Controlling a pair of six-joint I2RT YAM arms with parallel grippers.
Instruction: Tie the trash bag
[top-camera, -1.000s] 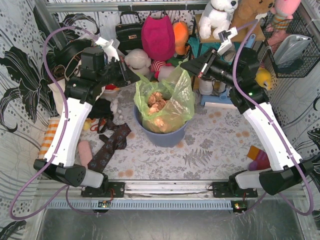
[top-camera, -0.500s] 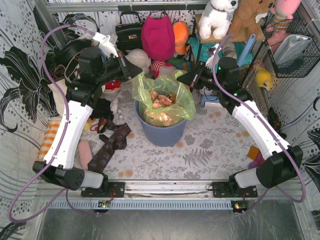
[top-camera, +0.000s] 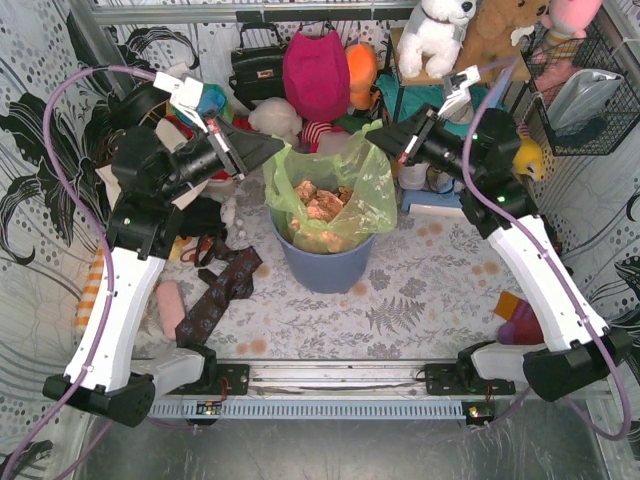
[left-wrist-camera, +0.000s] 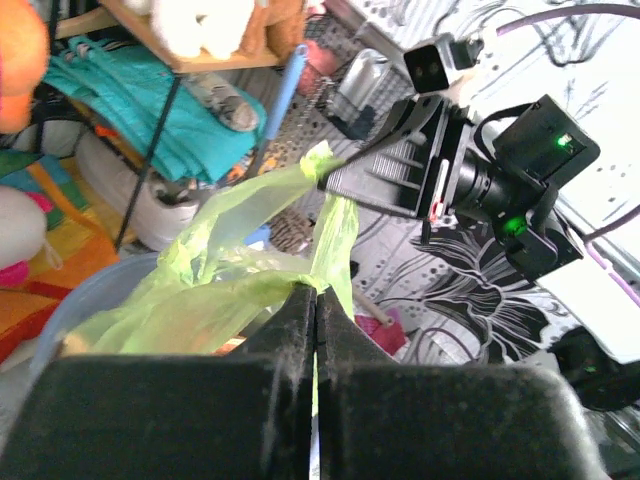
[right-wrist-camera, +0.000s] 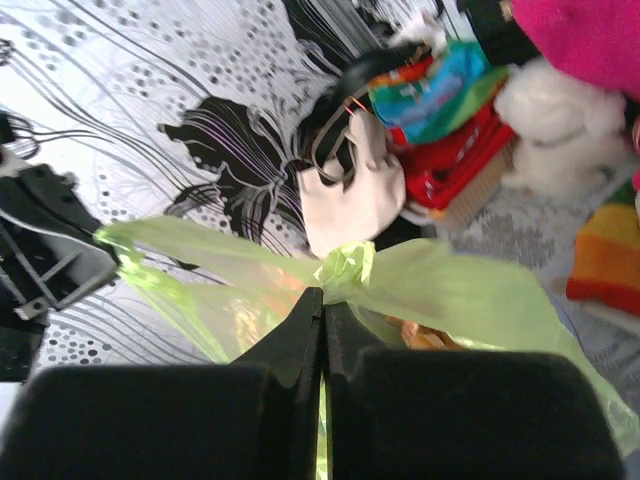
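The trash bag (top-camera: 335, 205) is thin light-green plastic with pinkish-brown crumpled paper inside. It sits in a round blue-grey bin (top-camera: 325, 265) at the table's middle. My left gripper (top-camera: 278, 150) is shut on the bag's left rim and holds it up. My right gripper (top-camera: 372, 141) is shut on the bag's right rim. In the left wrist view the pinched plastic (left-wrist-camera: 250, 300) stretches towards the right gripper (left-wrist-camera: 330, 172). In the right wrist view a bunched bit of bag (right-wrist-camera: 345, 265) sits at the fingertips.
Plush toys, a pink bag (top-camera: 316, 72) and a black handbag (top-camera: 258, 62) crowd the back. Dark patterned cloth (top-camera: 215, 290) lies left of the bin. A wire basket (top-camera: 585, 90) hangs at the right. A red and purple block (top-camera: 518, 318) lies front right.
Both grippers kept hold of the bag rim. The left gripper rose, and the right wrist rose back after dipping; the bag mouth is about as wide as before.
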